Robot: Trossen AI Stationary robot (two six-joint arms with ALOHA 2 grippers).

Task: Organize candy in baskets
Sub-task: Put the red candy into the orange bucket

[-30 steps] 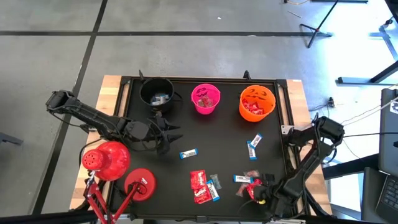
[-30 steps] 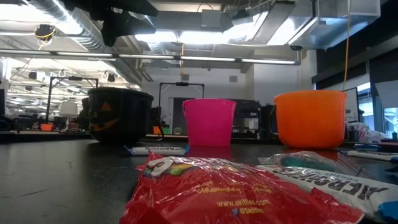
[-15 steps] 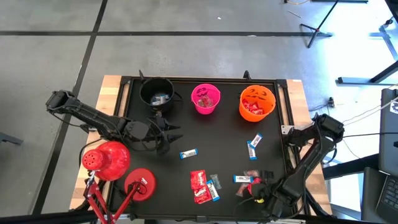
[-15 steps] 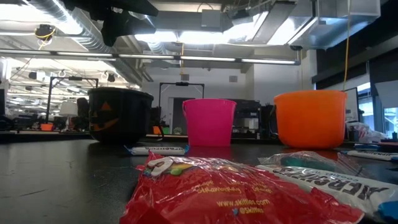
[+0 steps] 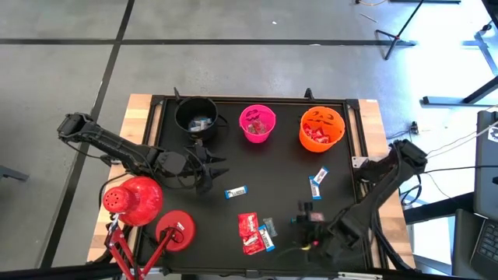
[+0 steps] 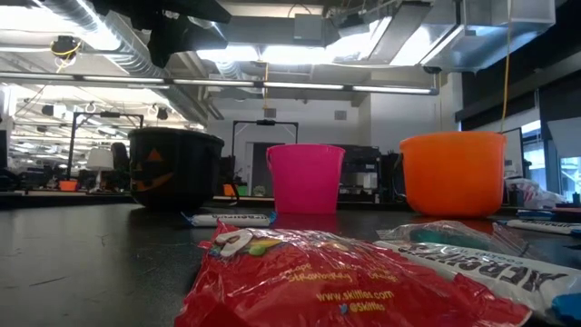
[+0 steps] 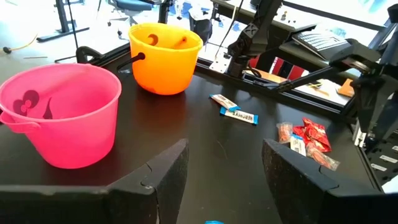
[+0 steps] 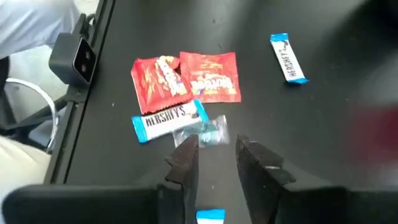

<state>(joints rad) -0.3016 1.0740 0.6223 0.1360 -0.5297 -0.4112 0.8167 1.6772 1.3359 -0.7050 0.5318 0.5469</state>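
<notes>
**Crinkly wrappers just ahead of the right jaws**

Glossy foil sweets lie loose on the matte black table (image 5: 280,163). The right gripper (image 8: 216,155) hovers at the near edge, jaws narrowly parted and empty. A clear-wrapped candy (image 8: 202,132) sits just beyond its fingertips, touching a flat Hershey's bar (image 8: 169,119) whose long axis runs crosswise to the fingers. Two red packets (image 8: 186,79) lie farther on. The left gripper (image 7: 221,165), spread wide, waits near the pink bucket (image 7: 59,112), well apart from this cluster, so the right arm is better placed.

Blue candy (image 8: 210,216) cut off below
</notes>
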